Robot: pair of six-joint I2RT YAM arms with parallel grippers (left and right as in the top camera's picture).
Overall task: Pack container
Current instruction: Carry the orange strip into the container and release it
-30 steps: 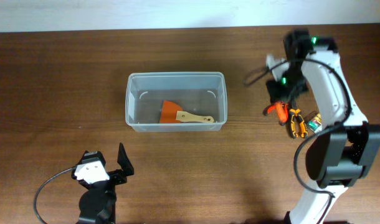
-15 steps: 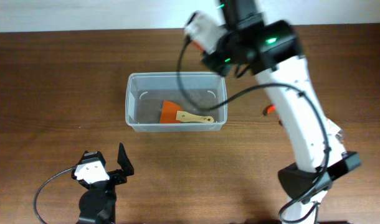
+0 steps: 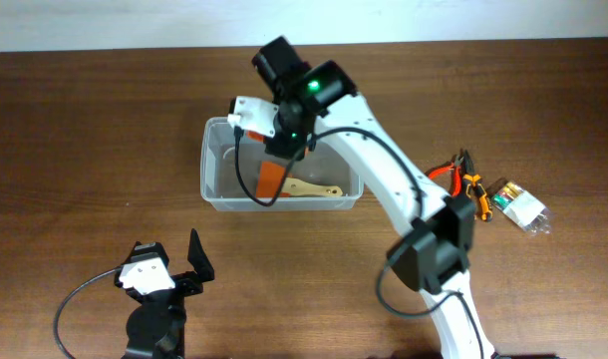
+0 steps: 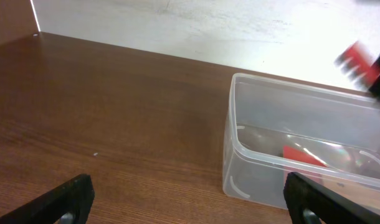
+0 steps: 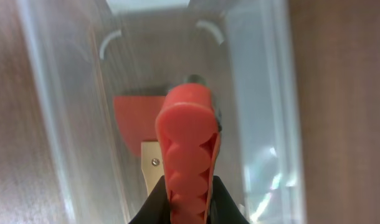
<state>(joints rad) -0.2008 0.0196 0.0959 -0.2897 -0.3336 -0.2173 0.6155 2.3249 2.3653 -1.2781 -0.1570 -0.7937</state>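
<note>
The clear plastic container (image 3: pixel 206 160) stands left of the table's middle. Inside it lies an orange scraper (image 3: pixel 269 181) with a wooden handle. My right gripper (image 3: pixel 284 145) hangs over the container, shut on a red-orange tool handle (image 5: pixel 187 137). In the right wrist view the handle points down into the container (image 5: pixel 265 124), over the scraper (image 5: pixel 131 112). My left gripper (image 3: pixel 174 269) is open and empty near the front edge, left of and in front of the container (image 4: pixel 240 149). Its fingers (image 4: pixel 190 205) stand wide apart.
Orange-handled pliers (image 3: pixel 471 194) and a clear packet (image 3: pixel 521 205) lie on the right side of the wooden table. The right arm (image 3: pixel 384 170) stretches from the front right across to the container.
My right arm swung from the tools at the right to the left, carrying the red-orange handled tool over the container. The left arm has not moved.
</note>
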